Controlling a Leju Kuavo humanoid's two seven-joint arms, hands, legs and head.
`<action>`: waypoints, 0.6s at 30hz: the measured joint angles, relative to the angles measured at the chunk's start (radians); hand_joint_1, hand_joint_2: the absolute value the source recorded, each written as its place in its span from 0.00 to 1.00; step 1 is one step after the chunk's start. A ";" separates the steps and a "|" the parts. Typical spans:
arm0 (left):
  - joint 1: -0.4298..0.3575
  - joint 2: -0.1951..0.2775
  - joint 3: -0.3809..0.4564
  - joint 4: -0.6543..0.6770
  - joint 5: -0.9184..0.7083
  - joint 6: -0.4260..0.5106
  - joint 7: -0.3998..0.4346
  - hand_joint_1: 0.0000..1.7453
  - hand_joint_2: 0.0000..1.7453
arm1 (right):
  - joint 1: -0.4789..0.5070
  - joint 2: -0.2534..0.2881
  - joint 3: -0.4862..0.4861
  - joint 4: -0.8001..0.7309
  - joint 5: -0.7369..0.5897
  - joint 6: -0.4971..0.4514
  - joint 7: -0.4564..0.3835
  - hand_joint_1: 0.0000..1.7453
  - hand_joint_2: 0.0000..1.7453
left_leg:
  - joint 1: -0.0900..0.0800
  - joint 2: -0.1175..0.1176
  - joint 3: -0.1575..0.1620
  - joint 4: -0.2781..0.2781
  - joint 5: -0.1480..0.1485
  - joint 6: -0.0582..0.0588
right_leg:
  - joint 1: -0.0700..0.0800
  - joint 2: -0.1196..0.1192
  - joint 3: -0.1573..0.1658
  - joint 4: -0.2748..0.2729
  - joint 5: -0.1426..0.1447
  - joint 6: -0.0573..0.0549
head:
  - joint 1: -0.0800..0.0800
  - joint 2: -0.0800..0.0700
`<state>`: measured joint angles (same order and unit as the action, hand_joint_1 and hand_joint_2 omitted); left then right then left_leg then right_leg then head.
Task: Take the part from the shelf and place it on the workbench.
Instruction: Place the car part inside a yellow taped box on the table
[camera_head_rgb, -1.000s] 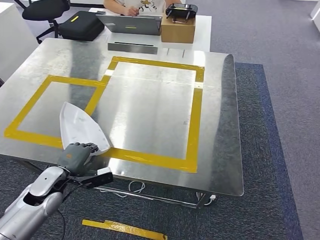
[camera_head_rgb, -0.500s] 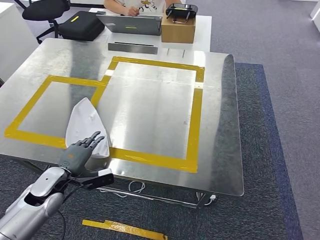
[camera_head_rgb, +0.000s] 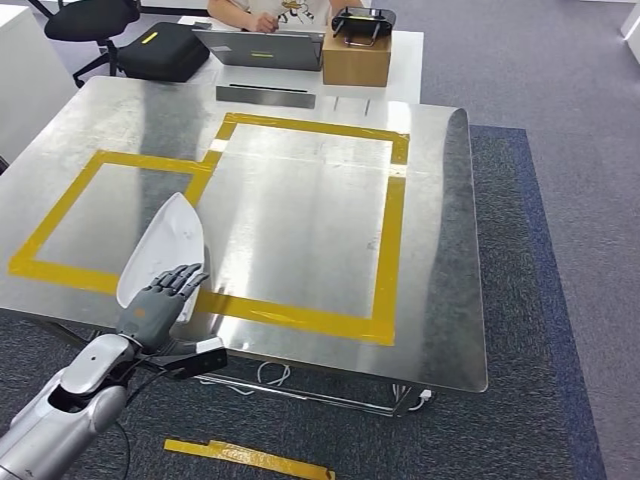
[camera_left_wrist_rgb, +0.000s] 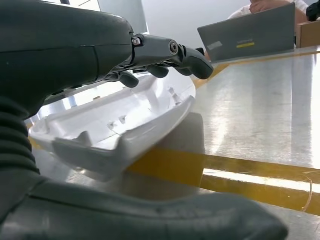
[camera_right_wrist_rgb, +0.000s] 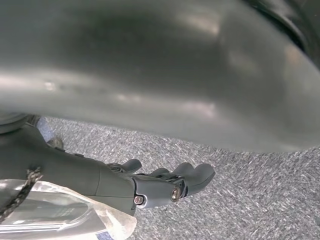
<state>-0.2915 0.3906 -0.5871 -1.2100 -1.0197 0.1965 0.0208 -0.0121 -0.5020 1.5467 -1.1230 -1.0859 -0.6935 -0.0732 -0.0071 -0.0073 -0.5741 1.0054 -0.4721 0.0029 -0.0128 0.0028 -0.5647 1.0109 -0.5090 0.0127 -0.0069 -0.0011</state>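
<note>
The white part (camera_head_rgb: 162, 248) lay on the shiny metal tabletop (camera_head_rgb: 302, 230) near its front left edge, its rear end across the yellow tape (camera_head_rgb: 302, 318) that marked out the squares and its pointed end aimed into the smaller left-hand square. From the wrist camera it looked tipped, its hollow ribbed inside (camera_left_wrist_rgb: 124, 120) facing up and one long rim lifted off the steel.

The left hand (camera_head_rgb: 155, 305) hovered at the part's near end with its fingers (camera_head_rgb: 180, 280) stretched out straight and slightly apart, released and holding nothing. In the left wrist view the fingers (camera_left_wrist_rgb: 177, 52) reached out above the part's hollow; I could not tell whether any fingertip brushed the plastic.

The right hand (camera_right_wrist_rgb: 151, 185) hung over grey carpet (camera_right_wrist_rgb: 245, 200), its fingers loosely extended and gripping nothing, with a bit of clear plastic (camera_right_wrist_rgb: 56, 212) beside its wrist.

At the far side a person (camera_head_rgb: 264, 12) sat behind an open laptop (camera_head_rgb: 260, 47), next to a cardboard box (camera_head_rgb: 356, 58) and a black bag (camera_head_rgb: 162, 50).
</note>
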 joint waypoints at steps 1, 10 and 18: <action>0.000 0.000 0.000 0.000 0.000 0.003 -0.001 0.00 0.00 | 0.000 0.000 0.000 0.000 0.000 0.000 0.000 0.00 0.00 | 0.000 0.000 0.000 0.000 0.000 0.000 | 0.000 0.000 0.000 0.000 0.000 0.000 | 0.000 0.000; -0.005 -0.001 0.000 0.000 0.006 0.035 -0.015 0.00 0.00 | -0.002 0.000 0.002 0.001 -0.013 0.000 -0.011 0.00 0.00 | 0.000 0.000 0.000 0.000 0.000 0.000 | 0.000 0.000 0.000 0.000 0.000 0.000 | 0.000 0.000; -0.023 -0.005 0.000 0.003 0.001 0.060 -0.015 0.00 0.00 | -0.002 0.000 0.002 0.004 -0.023 0.000 -0.025 0.00 0.00 | 0.000 0.000 0.000 0.000 0.000 0.000 | 0.000 0.000 0.000 0.000 0.000 0.000 | 0.000 0.000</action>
<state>-0.3142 0.3854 -0.5869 -1.2069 -1.0185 0.2568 0.0057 -0.0144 -0.5016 1.5484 -1.1185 -1.1088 -0.6935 -0.0979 -0.0071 -0.0073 -0.5741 1.0054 -0.4722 0.0029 -0.0128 0.0028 -0.5648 1.0109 -0.5090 0.0127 -0.0070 -0.0011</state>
